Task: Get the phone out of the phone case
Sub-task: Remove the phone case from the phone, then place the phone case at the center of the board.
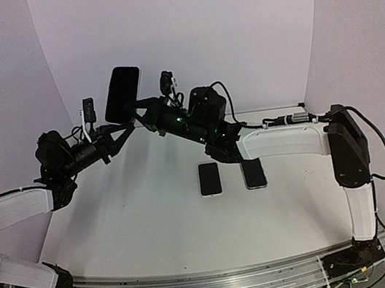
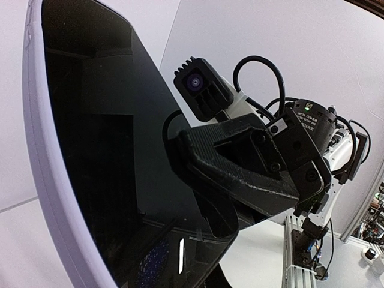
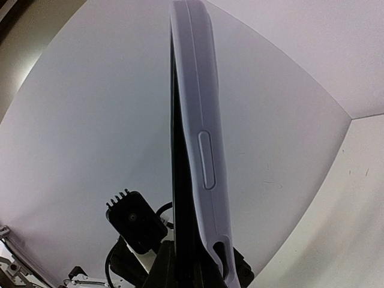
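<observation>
The phone (image 1: 122, 93) sits inside its pale case (image 3: 201, 150), held upright in the air. The right gripper (image 1: 131, 109) pinches it front and back. The left gripper (image 1: 128, 127) meets its lower edge, but I can't tell its grip. The white label (image 2: 307, 118) has print too small to read. Two other phones (image 1: 209, 179) lie on the table (image 1: 153, 217).

You're getting the phone (image 2: 102, 150) cut off at the top and bottom of the left wrist view, and the right gripper (image 2: 216, 216) is covering part of its screen. Right wrist view: the phone case (image 3: 201, 150) is running out of frame at both ends. From above, the left gripper (image 1: 128, 127) is reading too small to judge its hold. On the counter (image 1: 153, 217), a spare phone (image 1: 255, 175) is sitting with its far end under the right arm (image 1: 281, 140).
</observation>
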Robot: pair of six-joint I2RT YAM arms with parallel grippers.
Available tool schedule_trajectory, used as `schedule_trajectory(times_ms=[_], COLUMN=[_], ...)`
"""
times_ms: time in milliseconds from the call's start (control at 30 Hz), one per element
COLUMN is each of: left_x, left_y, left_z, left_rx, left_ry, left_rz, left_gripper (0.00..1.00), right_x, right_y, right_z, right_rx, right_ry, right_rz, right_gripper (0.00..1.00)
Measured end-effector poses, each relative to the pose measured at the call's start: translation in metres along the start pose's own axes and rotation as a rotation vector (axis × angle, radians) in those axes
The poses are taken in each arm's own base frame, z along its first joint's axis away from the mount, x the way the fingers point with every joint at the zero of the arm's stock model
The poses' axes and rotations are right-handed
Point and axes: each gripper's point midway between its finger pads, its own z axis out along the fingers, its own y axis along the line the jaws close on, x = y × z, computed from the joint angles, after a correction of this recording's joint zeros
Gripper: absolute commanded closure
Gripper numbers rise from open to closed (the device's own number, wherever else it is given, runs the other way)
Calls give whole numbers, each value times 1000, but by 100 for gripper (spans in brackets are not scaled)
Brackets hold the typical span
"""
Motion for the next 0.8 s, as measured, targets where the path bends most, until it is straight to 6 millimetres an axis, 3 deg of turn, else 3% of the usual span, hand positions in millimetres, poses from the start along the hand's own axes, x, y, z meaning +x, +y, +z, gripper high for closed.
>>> schedule_trajectory(times_ms=[200, 333, 467, 600, 800], left_x=[3, 20, 42, 37, 35], left_y=[2, 14, 46, 90, 103], left_z=[-2, -7, -21, -42, -48], left_rx=[-31, -75, -216, -420, -484], left_ry=[20, 89, 156, 144, 163], left_rz=[-32, -129, -182, -62, 80], left_gripper=[100, 100, 100, 100, 100], right_x=[3, 10, 22, 30, 42], right_y=[-2, -19, -39, -60, -98], right_z=[-1, -6, -18, -35, -52], right_rx=[3, 43, 96, 199, 315], right_ry=[1, 4, 24, 44, 66], right_rz=[0, -9, -1, 18, 70], right_gripper=[100, 100, 100, 100, 100])
